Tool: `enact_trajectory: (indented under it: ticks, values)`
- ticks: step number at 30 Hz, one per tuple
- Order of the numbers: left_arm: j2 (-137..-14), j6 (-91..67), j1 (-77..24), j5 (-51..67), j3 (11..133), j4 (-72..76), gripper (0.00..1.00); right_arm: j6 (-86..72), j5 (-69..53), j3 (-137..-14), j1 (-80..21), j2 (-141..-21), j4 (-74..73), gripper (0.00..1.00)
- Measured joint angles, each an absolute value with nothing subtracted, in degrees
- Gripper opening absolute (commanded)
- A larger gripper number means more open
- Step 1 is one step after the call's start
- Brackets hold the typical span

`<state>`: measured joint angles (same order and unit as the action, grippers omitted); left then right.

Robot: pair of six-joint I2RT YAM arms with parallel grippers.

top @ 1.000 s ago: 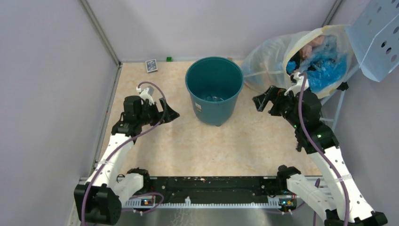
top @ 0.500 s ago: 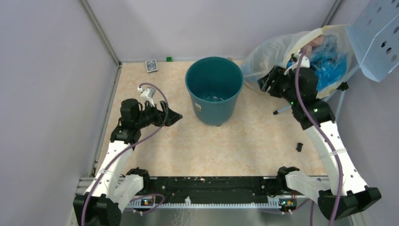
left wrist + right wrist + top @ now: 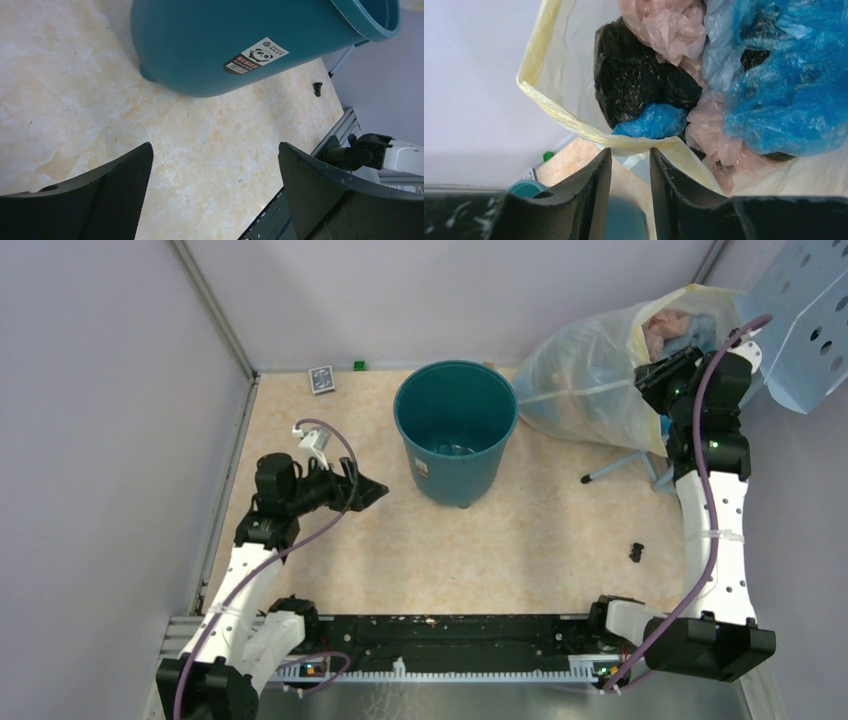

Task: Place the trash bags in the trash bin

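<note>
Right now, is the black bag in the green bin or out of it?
Out. From above, the bin holds no bag, and the black bag lies inside the open mouth of the whitish sack.

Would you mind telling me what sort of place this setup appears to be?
Likely a robot test cell: plain grey walls enclose a marble-patterned table, and the left arm and right arm are mounted on its near-edge rail.
</note>
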<state>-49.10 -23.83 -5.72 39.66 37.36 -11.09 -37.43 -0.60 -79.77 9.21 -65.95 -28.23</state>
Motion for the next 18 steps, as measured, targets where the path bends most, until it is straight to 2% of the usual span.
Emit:
enact_trajectory:
  ticks: [4,10,14,18]
  values:
    - [-49.12,-23.88,-5.72,40.1,36.95,-10.57,0.99,-37.69,-0.1,-79.81,9.3,-66.0,-26.15,0.49]
    - [-49.15,-23.9,-5.72,40.73,36.91,-10.17,0.99,-35.03,-3.55,-79.88,9.3,-64.2,-23.33,0.58]
    - [-49.32,-23.99,-5.72,41.17,36.86,-10.07,0.99,-32.29,-1.45,-80.12,9.3,-60.4,-23.07,0.55]
    - [-49.41,-24.05,-5.72,41.36,36.84,-9.91,0.99,-30.89,2.52,-82.08,9.3,-59.16,-23.11,0.42]
